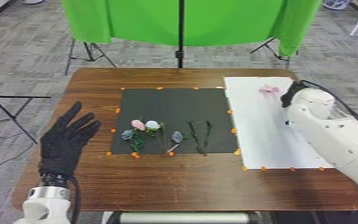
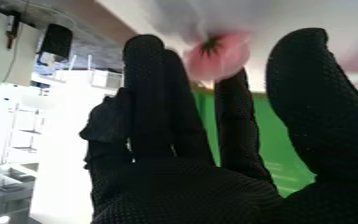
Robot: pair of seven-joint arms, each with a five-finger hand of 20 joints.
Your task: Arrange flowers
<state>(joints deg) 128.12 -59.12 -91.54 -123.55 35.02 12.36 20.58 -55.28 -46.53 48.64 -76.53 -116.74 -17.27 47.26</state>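
On white paper (image 1: 273, 145), one pink flower (image 1: 269, 90) lies by the open right hand (image 1: 292, 94); other blooms (image 1: 152, 125) seemingly await arranging, left hand (image 1: 62, 145) open.

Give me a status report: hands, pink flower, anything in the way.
Left hand open, beside dark mat. Right hand open, by pink flower at white sheet's far end; contact unclear. Possible snag: other flowers close together on mat.

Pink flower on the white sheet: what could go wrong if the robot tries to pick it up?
The right hand is close beside the flower, so a clumsy move might push it along the sheet. Closing on the petals could crush them. On the black mat, other blooms lie bunched together; adding this one there may jostle them.
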